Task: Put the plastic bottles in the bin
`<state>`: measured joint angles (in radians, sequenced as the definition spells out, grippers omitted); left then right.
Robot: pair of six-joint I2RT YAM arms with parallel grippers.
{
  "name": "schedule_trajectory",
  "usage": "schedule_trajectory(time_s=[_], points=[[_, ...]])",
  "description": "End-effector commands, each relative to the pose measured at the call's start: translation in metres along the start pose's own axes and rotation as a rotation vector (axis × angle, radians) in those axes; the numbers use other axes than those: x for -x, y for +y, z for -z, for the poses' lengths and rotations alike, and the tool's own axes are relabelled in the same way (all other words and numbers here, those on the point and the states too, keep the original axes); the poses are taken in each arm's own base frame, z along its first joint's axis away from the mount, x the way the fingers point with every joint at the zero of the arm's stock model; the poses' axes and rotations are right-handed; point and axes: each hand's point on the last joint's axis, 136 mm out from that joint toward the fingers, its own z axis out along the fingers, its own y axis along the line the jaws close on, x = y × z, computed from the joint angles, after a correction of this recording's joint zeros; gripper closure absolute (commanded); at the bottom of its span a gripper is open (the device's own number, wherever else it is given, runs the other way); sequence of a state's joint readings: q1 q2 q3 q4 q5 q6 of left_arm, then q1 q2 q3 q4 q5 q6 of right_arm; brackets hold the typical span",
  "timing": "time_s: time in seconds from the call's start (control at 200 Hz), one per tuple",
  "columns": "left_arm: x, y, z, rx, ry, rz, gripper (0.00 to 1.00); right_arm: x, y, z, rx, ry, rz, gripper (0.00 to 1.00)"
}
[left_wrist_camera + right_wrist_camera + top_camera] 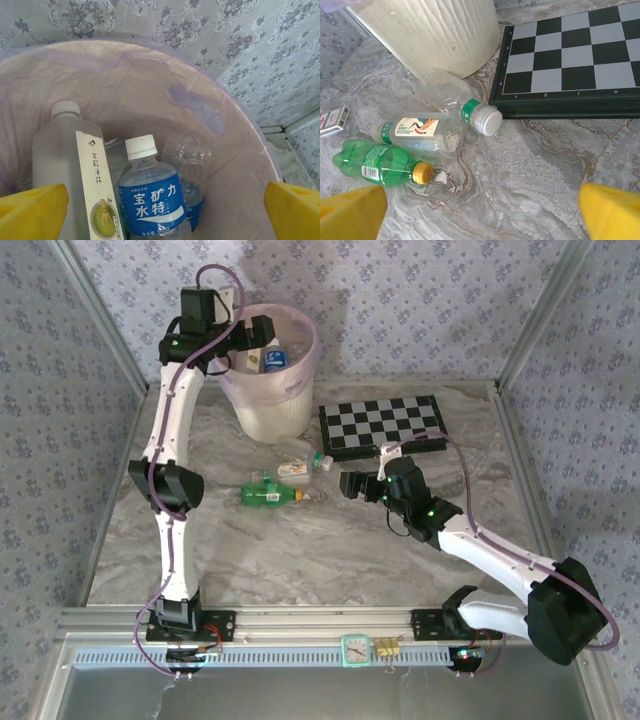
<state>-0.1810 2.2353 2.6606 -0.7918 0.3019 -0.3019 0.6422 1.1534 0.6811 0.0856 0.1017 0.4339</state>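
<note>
Bottles (60, 165) in bin (235, 115), blue label (150, 200) 宝矿力水特, left tool (162, 212) and right tool (480, 210) gaping, empty

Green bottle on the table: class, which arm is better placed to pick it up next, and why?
Right. The right end effector hovers open close to the green bottle lying on the table. The left end effector is open up over the bin, farther from that bottle.

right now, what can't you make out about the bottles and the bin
- Bin floor, left wrist view: covered by the blue-label bottle and the tall white-capped bottle; count underneath unclear.
- Carton, right wrist view: cut by the left edge.
- Clear bottles beside the bin, top view: too small to separate.
</note>
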Motion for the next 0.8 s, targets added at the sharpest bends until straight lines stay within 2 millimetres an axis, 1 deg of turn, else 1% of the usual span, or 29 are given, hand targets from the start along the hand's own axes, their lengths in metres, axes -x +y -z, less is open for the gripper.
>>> schedule_trajectory(time_s=[0.0,0.07,0.08,0.12,0.14,0.155,0.18,0.19,0.215,0.26,0.29,0.31,0.345,0.35,0.375,0.425,0.435,0.46,0.475,0.505,0.52,0.53,0.57,0.58,0.59,0.625,0.735,0.75,0.795], points=[[0.04,-0.027,0.063,-0.013,-0.121,-0.022,0.0,-0.001,0.0,0.001,-0.006,-0.006,-0.014,0.0],[0.041,-0.031,0.077,-0.015,-0.135,-0.02,0.0,-0.004,0.001,-0.003,0.003,0.006,-0.013,0.0],[0.038,-0.03,0.076,-0.013,-0.129,-0.018,0.0,-0.005,0.002,-0.003,0.006,0.009,-0.013,0.0],[0.037,-0.032,0.085,-0.017,-0.141,-0.021,0.0,-0.007,0.004,-0.006,0.014,0.018,-0.012,0.0],[0.029,-0.03,0.086,-0.011,-0.122,-0.013,0.0,-0.007,0.006,-0.008,0.021,0.022,-0.01,0.0],[0.035,-0.034,0.092,-0.022,-0.157,-0.022,0.0,-0.008,0.007,-0.009,0.025,0.027,-0.008,0.0],[0.029,-0.032,0.093,-0.018,-0.157,-0.017,0.0,-0.008,0.01,-0.011,0.033,0.035,-0.003,0.0],[0.032,-0.034,0.098,-0.022,-0.176,-0.021,0.0,-0.009,0.011,-0.011,0.038,0.038,-0.001,0.0],[0.024,-0.031,0.1,-0.017,-0.178,-0.016,0.0,-0.011,0.014,-0.014,0.047,0.049,0.006,0.0],[0.019,-0.03,0.109,-0.014,-0.211,-0.009,0.0,-0.013,0.021,-0.018,0.07,0.069,0.024,0.0],[0.004,-0.024,0.11,-0.001,-0.203,0.002,0.0,-0.015,0.025,-0.022,0.085,0.082,0.037,0.0],[0.003,-0.024,0.116,0.001,-0.223,0.004,0.0,-0.017,0.03,-0.024,0.099,0.094,0.048,0.0],[-0.013,-0.016,0.118,0.019,-0.216,0.024,0.0,-0.021,0.035,-0.03,0.117,0.118,0.069,0.0],[-0.012,-0.017,0.12,0.018,-0.226,0.025,0.0,-0.021,0.037,-0.03,0.12,0.121,0.072,0.0],[-0.019,-0.014,0.125,0.027,-0.236,0.038,0.0,-0.024,0.041,-0.034,0.134,0.141,0.088,0.0],[-0.044,-0.004,0.126,0.043,-0.221,0.078,0.0,-0.029,0.05,-0.042,0.157,0.179,0.121,0.0],[-0.045,-0.004,0.129,0.042,-0.229,0.084,0.0,-0.03,0.053,-0.044,0.163,0.188,0.128,0.0],[-0.059,0.001,0.13,0.054,-0.219,0.107,0.0,-0.035,0.057,-0.049,0.177,0.213,0.145,0.0],[-0.063,0.002,0.133,0.054,-0.222,0.121,0.0,-0.036,0.062,-0.052,0.191,0.226,0.154,0.0],[-0.082,0.01,0.132,0.069,-0.204,0.151,0.0,-0.043,0.068,-0.058,0.214,0.26,0.175,0.0],[-0.086,0.011,0.136,0.073,-0.209,0.162,0.0,-0.045,0.073,-0.061,0.229,0.274,0.184,0.0],[-0.094,0.015,0.135,0.083,-0.198,0.175,0.0,-0.046,0.075,-0.063,0.236,0.284,0.19,0.01],[-0.113,0.023,0.139,0.102,-0.191,0.212,0.0,-0.054,0.084,-0.07,0.267,0.326,0.213,0.02],[-0.121,0.027,0.138,0.112,-0.181,0.224,0.0,-0.055,0.087,-0.073,0.276,0.336,0.219,0.02],[-0.123,0.028,0.14,0.118,-0.186,0.23,0.0,-0.056,0.089,-0.075,0.282,0.347,0.225,0.02],[-0.143,0.038,0.143,0.151,-0.173,0.264,0.0,-0.063,0.096,-0.082,0.305,0.387,0.245,0.04],[-0.187,0.059,0.152,0.218,-0.158,0.36,0.0,-0.085,0.114,-0.101,0.365,0.489,0.307,0.05],[-0.194,0.062,0.152,0.223,-0.152,0.368,0.0,-0.079,0.121,-0.104,0.383,0.482,0.314,0.05],[-0.208,0.068,0.155,0.248,-0.141,0.389,0.0,-0.085,0.127,-0.11,0.412,0.521,0.324,0.05]])
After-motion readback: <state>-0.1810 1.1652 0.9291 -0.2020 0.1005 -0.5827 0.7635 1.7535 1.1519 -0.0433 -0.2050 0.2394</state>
